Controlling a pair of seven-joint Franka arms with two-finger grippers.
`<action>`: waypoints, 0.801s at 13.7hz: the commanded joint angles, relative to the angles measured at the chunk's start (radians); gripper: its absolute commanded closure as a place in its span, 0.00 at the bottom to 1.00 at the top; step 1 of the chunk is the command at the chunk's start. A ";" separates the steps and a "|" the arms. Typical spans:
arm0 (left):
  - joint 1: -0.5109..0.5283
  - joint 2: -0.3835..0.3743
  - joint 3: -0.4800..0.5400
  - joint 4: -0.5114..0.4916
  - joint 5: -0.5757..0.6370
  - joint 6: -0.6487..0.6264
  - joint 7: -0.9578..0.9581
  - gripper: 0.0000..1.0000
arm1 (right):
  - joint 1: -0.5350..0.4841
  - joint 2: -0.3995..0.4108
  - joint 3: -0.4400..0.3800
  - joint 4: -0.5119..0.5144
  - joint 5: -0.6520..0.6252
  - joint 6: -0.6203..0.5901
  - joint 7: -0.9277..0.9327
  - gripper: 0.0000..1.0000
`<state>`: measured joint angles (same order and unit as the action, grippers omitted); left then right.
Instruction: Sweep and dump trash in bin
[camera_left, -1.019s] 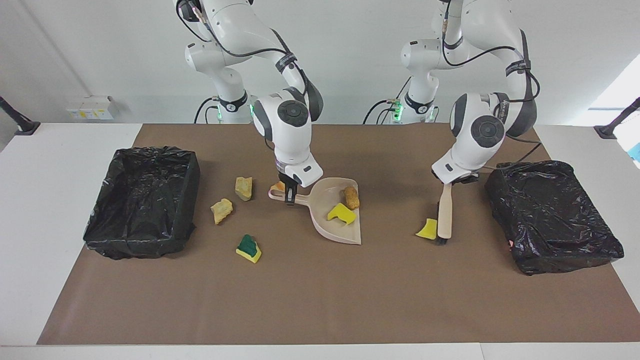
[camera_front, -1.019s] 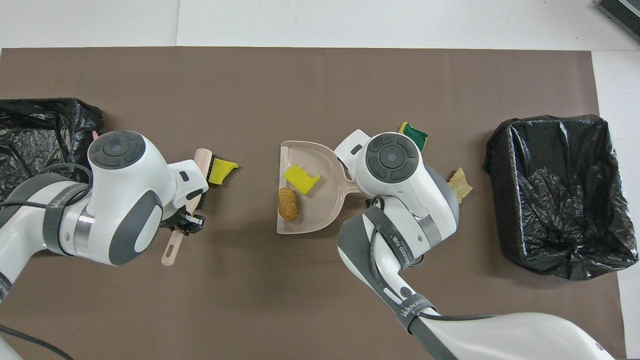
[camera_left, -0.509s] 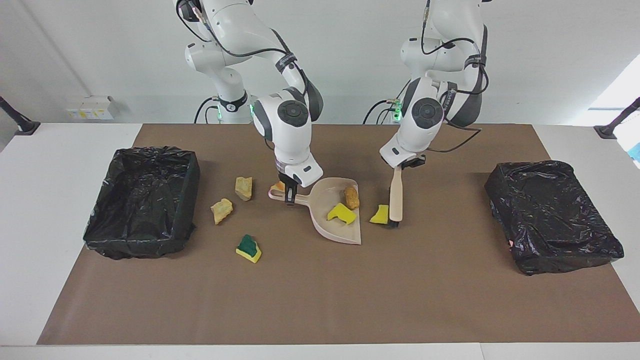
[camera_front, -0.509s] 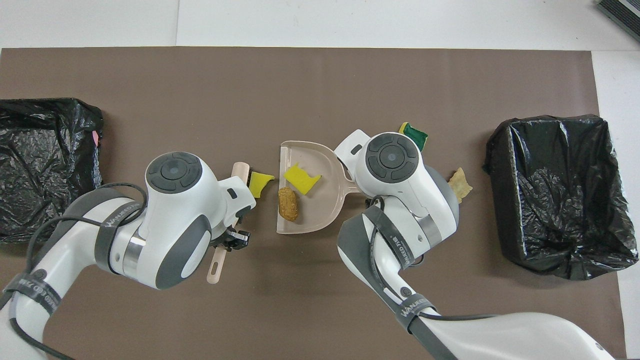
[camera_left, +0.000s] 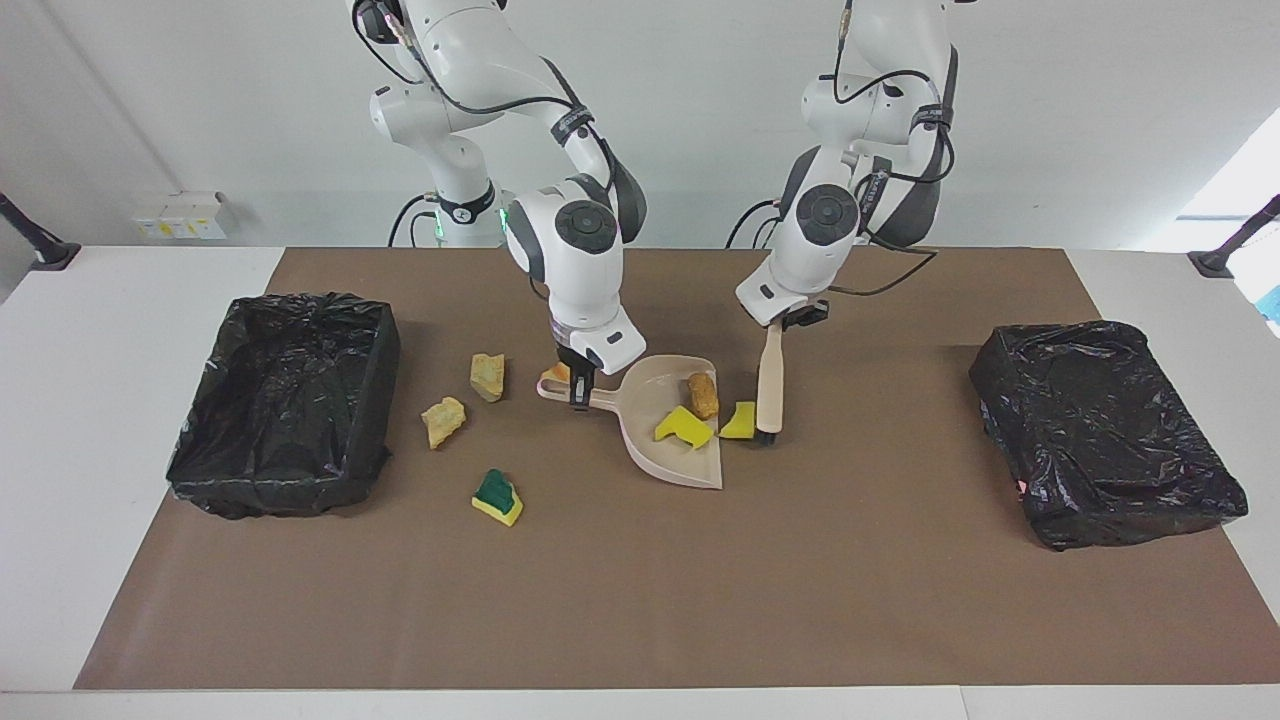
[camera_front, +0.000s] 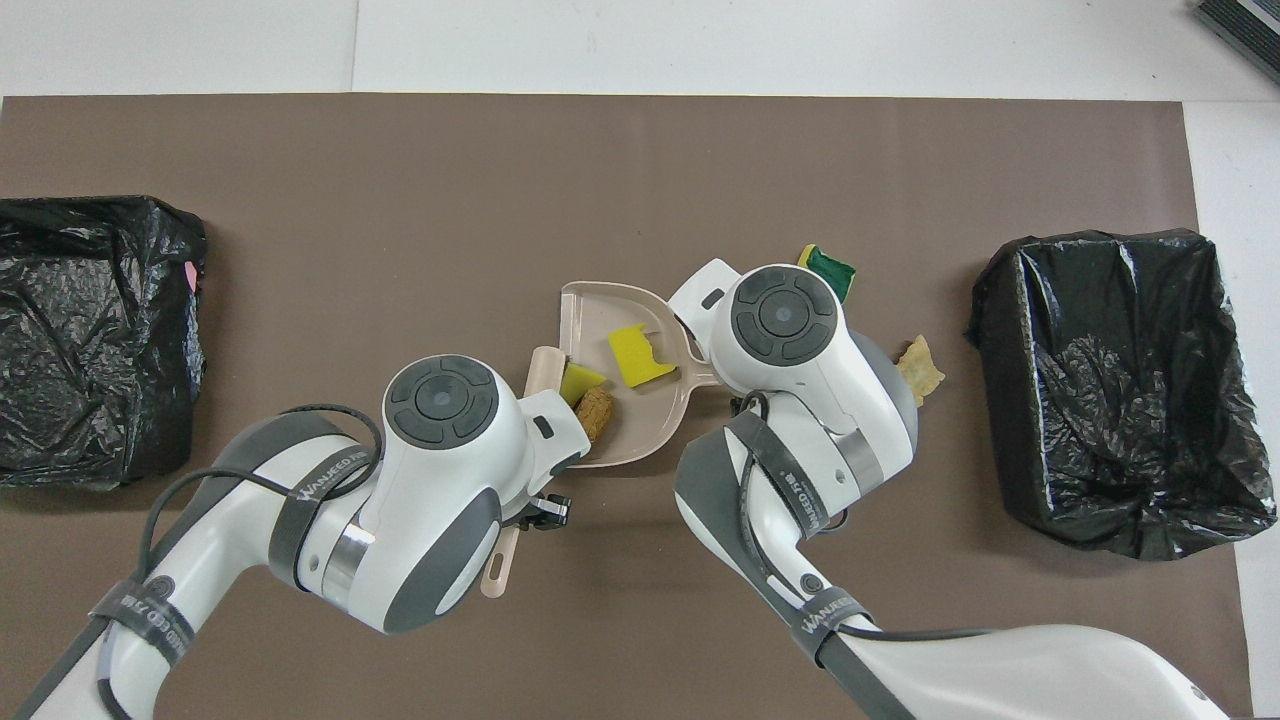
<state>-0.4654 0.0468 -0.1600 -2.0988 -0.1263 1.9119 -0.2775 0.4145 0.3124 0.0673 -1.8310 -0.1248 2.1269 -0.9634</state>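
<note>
My right gripper (camera_left: 580, 395) is shut on the handle of the beige dustpan (camera_left: 655, 455), which lies flat on the mat. In the pan lie a yellow sponge chunk (camera_left: 683, 428) and a tan bread-like lump (camera_left: 703, 393). My left gripper (camera_left: 790, 318) is shut on the beige brush (camera_left: 768, 380). The brush stands with its bristles down at the pan's open mouth. A second yellow chunk (camera_left: 740, 420) sits between the bristles and the pan's lip. Loose trash on the mat: a green-topped sponge (camera_left: 497, 497), two tan lumps (camera_left: 487, 375) (camera_left: 443, 420), and an orange scrap (camera_left: 553, 375) beside my right gripper.
An open bin lined with a black bag (camera_left: 290, 400) stands at the right arm's end of the table. A second black-bagged box (camera_left: 1105, 430) stands at the left arm's end. A brown mat (camera_left: 640, 600) covers the table.
My left gripper has swept the brush from near the left arm's end to the dustpan's mouth, pushing the yellow chunk along. The sponge and bread lump in the pan shifted. The right gripper stayed still.
</note>
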 joint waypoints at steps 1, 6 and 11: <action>-0.019 -0.033 0.017 -0.032 -0.021 0.032 -0.006 1.00 | 0.001 0.002 0.005 -0.014 -0.013 0.025 0.032 1.00; -0.033 -0.018 0.019 -0.020 -0.032 0.125 -0.041 1.00 | -0.008 -0.006 0.005 -0.040 -0.002 0.030 0.026 1.00; 0.016 -0.018 0.027 0.066 -0.032 -0.006 -0.040 1.00 | -0.011 -0.007 0.006 -0.054 0.004 0.076 0.015 1.00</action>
<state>-0.4766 0.0455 -0.1421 -2.0786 -0.1442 1.9801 -0.3123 0.4109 0.3124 0.0649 -1.8598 -0.1241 2.1643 -0.9606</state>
